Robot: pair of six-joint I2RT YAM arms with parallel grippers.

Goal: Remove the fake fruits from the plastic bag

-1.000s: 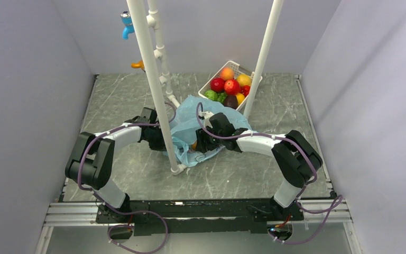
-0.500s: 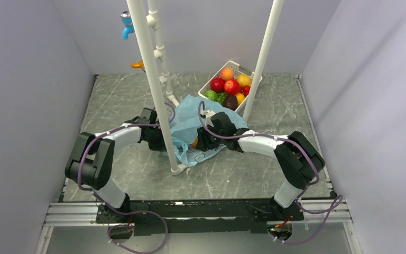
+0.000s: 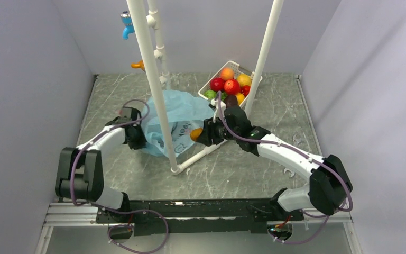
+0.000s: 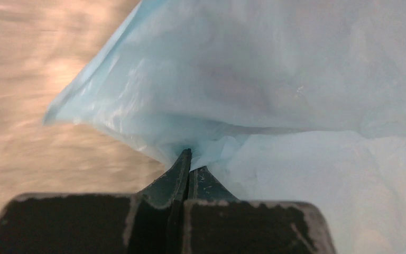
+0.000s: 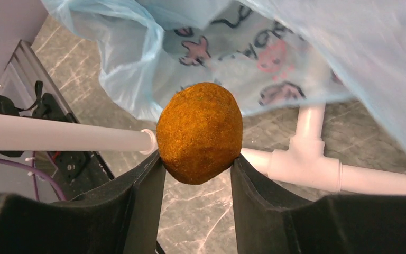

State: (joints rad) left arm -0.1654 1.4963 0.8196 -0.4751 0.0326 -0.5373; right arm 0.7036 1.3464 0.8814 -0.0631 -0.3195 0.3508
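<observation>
The left arm [image 3: 104,139] and right arm [image 3: 286,152] are wearing white shells between black joint blocks, purple cables [image 3: 73,177] looping alongside. The left tool [image 4: 186,159] and right tool [image 5: 196,159] are showing matte black wedge fingers [image 5: 142,211].

The white pole [image 3: 162,114] hides part of the plastic bag [image 3: 185,108].

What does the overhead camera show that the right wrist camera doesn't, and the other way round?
Only the overhead view shows the white basket of fruit at the back, and the left gripper pinching the left edge of the blue bag. Only the right wrist view shows the rough skin of the orange fruit, how the right gripper squeezes it between both fingers, and the bag's pink-and-black cartoon print up close. Both show the orange fruit held beside the bag, and the white pipe on the table.
</observation>
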